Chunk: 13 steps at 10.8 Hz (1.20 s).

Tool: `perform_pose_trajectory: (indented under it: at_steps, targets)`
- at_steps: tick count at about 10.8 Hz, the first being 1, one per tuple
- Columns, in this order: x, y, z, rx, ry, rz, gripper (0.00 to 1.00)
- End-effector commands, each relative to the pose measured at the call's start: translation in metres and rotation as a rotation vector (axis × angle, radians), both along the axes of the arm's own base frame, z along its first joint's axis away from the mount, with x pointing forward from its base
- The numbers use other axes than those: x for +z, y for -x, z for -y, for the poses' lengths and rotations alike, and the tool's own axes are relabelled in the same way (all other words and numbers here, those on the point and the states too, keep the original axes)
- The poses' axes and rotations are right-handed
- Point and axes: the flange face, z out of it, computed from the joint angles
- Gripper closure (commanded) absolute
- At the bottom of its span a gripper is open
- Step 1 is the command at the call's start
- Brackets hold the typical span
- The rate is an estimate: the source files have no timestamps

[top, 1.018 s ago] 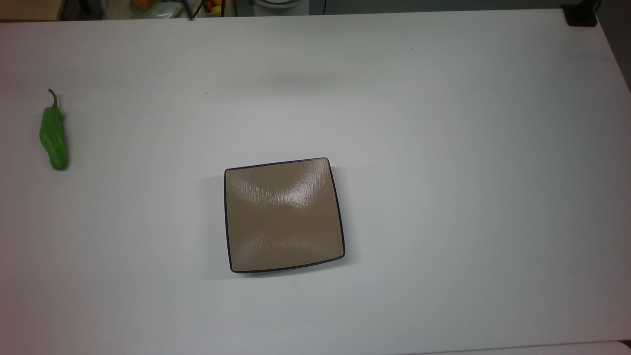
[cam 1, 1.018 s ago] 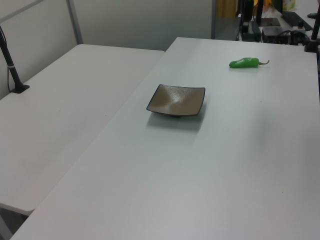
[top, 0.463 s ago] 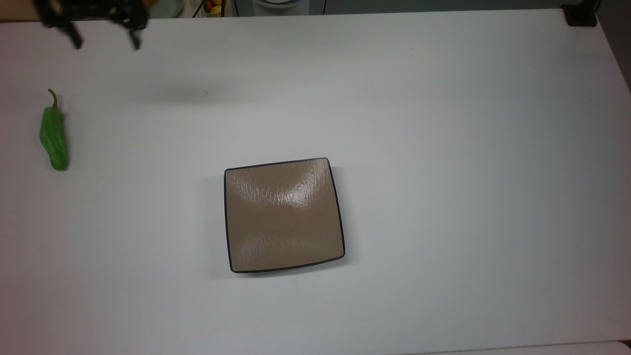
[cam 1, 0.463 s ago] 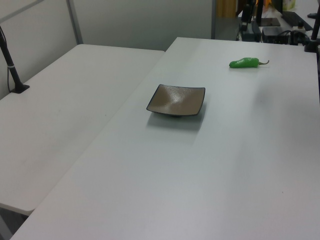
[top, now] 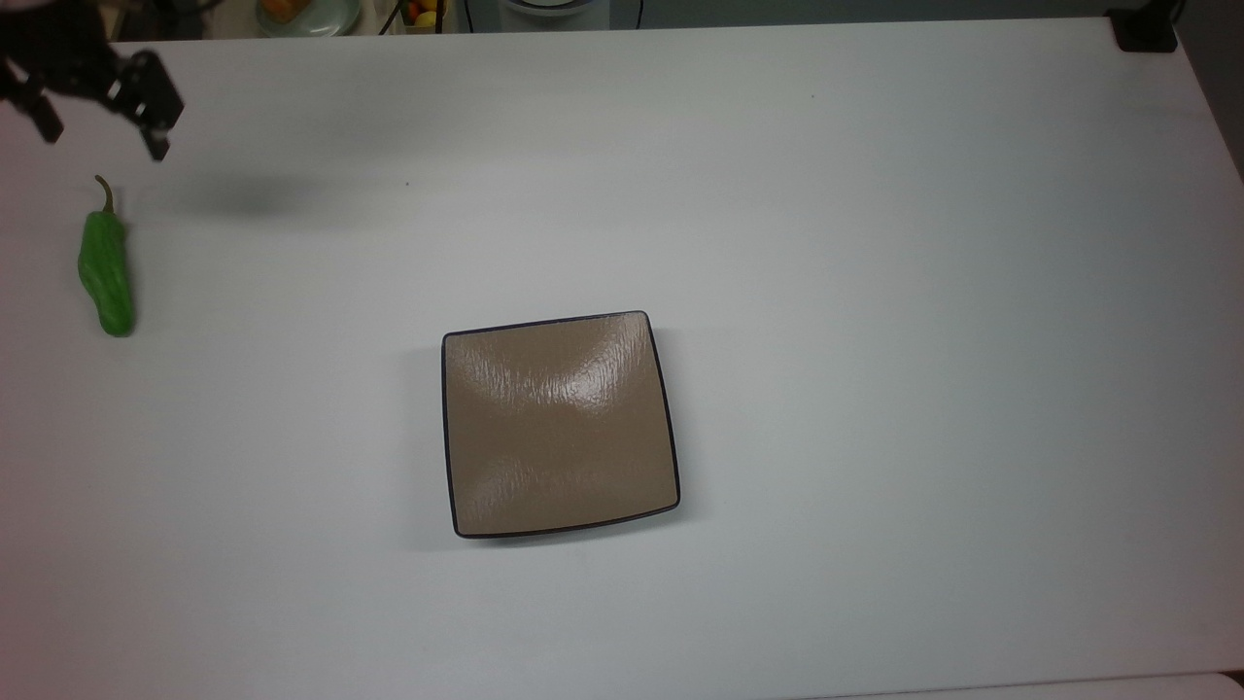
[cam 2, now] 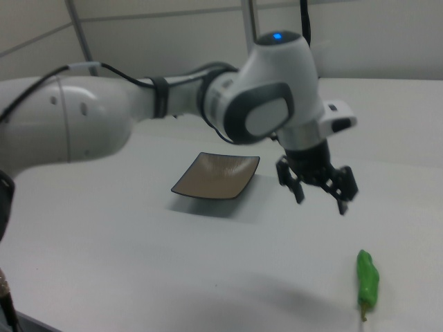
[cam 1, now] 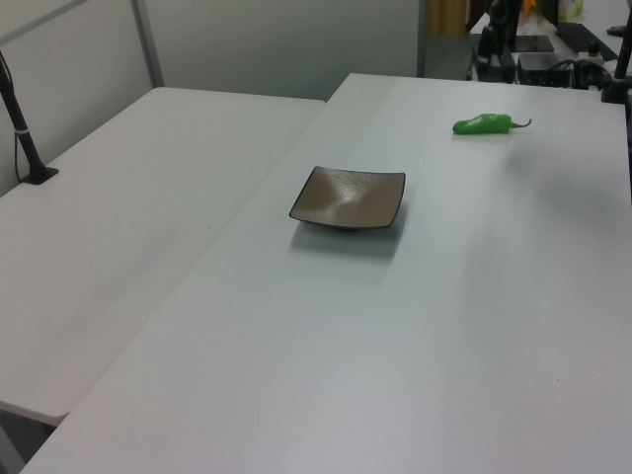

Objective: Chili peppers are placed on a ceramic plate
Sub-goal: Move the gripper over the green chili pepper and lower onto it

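Over the last second the hand [top: 97,136] has been brought in from outside the top view and moved toward the top view's left. It is now suspended above the bench [top: 875,292] just beyond the stem end of the chili pepper [top: 106,277]. Its fingers [cam 2: 340,200] are seen spread apart with nothing between them, pointing downward; this is clearest in the right view, where the hand [cam 2: 318,194] hangs well above the pepper [cam 2: 367,277] and offset from it.

Neither task object has been displaced. The pepper lies flat on the bench near the top view's left edge, stem pointing toward the far edge. In the left view the pepper [cam 1: 484,123] is noted at the far right of the bench, well apart from the ceramic plate [cam 1: 348,198]. The ceramic plate [top: 559,424] sits near the bench centre and carries nothing; it is also seen in the right view [cam 2: 216,176].

Judgement: the approach phase is under way and no grasp has been made. A short lateral shift over the pepper body and a descent are judged to be needed next. The wrinkled, tapering skin could slip if pinched near the tip.
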Motion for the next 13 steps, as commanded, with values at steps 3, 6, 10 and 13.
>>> perform_pose_trajectory:
  at_steps: [3,6,10,13]
  targets:
    - [-0.072,-0.007,0.043,0.079,0.048,-0.044,0.0]
    - [-0.114,-0.01,0.06,0.086,0.064,-0.061,0.0]
    - [-0.156,-0.012,0.073,0.107,0.115,-0.086,0.0]
    - [-0.175,-0.01,0.081,0.108,0.12,-0.092,0.05]
